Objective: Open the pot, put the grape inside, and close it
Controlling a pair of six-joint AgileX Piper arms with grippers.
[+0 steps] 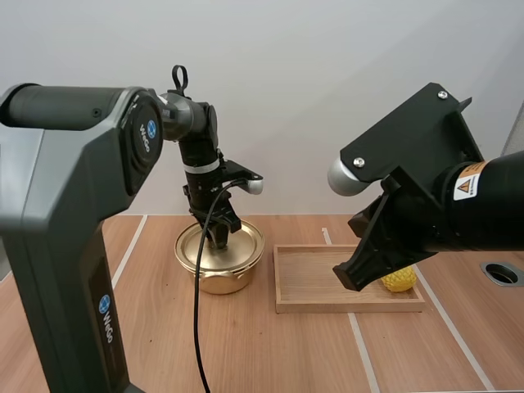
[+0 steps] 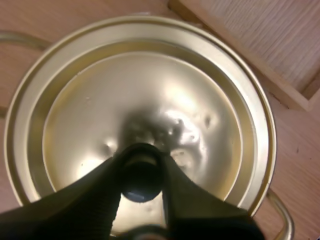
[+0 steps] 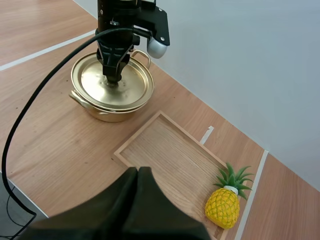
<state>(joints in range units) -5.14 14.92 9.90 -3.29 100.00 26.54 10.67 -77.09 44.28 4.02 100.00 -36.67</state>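
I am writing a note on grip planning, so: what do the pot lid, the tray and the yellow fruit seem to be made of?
Lid: probably thin metal with a satin gold finish; it shows soft glare and small dents. Tray: bare light wood, its grain visible. Pineapple: likely moulded plastic, given its even yellow body and stiff green leaves, but this stays uncertain.

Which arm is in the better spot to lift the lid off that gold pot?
Left. The left arm's jaws are open around the knob at the middle of the lid. The right arm's jaws are shut on nothing, by the wooden tray, apart from the pot.
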